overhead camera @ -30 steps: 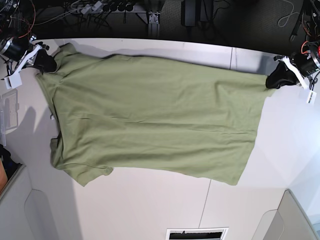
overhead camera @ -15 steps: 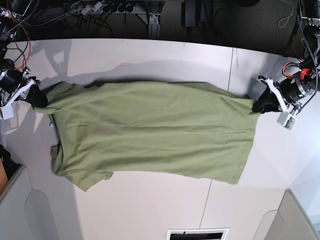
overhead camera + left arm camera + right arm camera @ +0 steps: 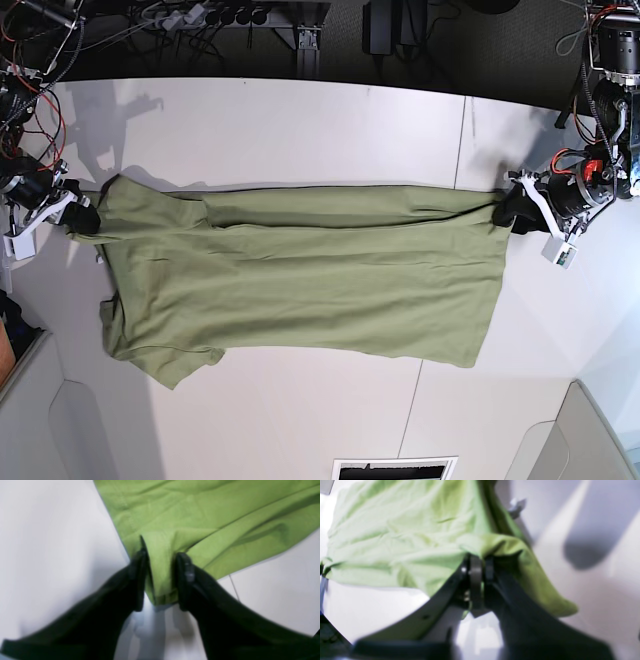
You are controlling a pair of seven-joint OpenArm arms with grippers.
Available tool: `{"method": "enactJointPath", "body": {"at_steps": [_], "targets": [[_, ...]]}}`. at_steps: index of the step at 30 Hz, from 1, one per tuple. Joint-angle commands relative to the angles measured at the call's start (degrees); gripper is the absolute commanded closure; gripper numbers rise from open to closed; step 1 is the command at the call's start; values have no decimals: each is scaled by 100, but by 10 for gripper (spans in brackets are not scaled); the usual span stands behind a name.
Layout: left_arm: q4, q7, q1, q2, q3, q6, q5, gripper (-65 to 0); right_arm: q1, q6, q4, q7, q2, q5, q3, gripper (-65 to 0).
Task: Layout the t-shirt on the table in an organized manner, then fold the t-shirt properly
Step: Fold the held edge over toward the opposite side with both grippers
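Counter (image 3: 300, 110): white, matte, fills most of the base view; a thin dark seam runs from about 12 o'clock to 6 o'clock right of centre.

T-shirt (image 3: 300, 275): green, spread lengthwise across the middle of the counter, running from 9 o'clock to 3 o'clock. Its far edge is doubled into a long fold that runs between the two tools. A sleeve sticks out at about 7 o'clock. The hem end lies toward 3 o'clock. The cloth lies mostly flat with shallow lengthwise creases.

Left tool (image 3: 160, 580): at 3 o'clock in the base view, at the hem-side corner of the t-shirt. In the left wrist view its black fingers (image 3: 186, 580) stand apart, with a bunched strip of green cloth lying loosely in the gap between them; the strip's end hangs just over the counter. The fingers are spread, not pinching.

Right tool (image 3: 478, 580): at 9 o'clock in the base view, at the shoulder-side corner. In the right wrist view, which is blurred, the fingers sit close together with green cloth draped over and around their tips. They still pinch the cloth.
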Motion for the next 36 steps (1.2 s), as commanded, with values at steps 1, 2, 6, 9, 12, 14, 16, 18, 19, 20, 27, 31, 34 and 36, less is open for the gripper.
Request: {"method": "enactJointPath", "body": {"at_steps": [1,2,6,9,12,14,16,18,19,20,27,31,34,36], "targets": [[81,-103,-98,-125,-50,-47,-138,-246,107,-17,83,87,109,120,17,-146],[87,-103,-107,-125,-61,-47,-166,-246,107,-26,85,85,111,120,20,-198],[227,35,-103,-173,-330,-47,-562,-246,103,-24,302,-140,109,310,118,-236],[479,203,-103,-267,-673,-47,-802,-246,90,-17,815,-328,92,531,251,-236],[758,205,-101,-374,-907,-47,-977,-246,90,-15,1285,-343,101,501,254,-236],[931,203,-101,-426,-922,-47,-1054,-245,92,-17,1322,-273,94,505,243,-233],[1001,197,-103,-424,-883,-47,-1091,-245,92,-17,1296,-68,35,374,181,-204],[999,153,-101,-378,-761,-47,-1134,-245,92,-20,1239,236,-50,63,59,-79],[990,103,-103,-323,-671,-47,-1086,-239,94,-22,1191,420,-96,-144,-26,0],[986,9,-101,-264,-555,-47,-981,-227,96,-24,1119,605,-129,-339,-127,0],[977,-439,-98,146,437,-47,328,-161,396,-68,365,1003,-205,-977,-761,0],[981,-232,-70,142,299,-47,179,-161,391,-70,527,793,-201,-765,-667,0],[984,61,-44,109,-199,-47,-391,-163,334,-68,901,533,-197,-542,-260,0],[984,337,83,44,-616,-47,-942,-170,330,-72,1115,291,-184,-439,140,0]]}}
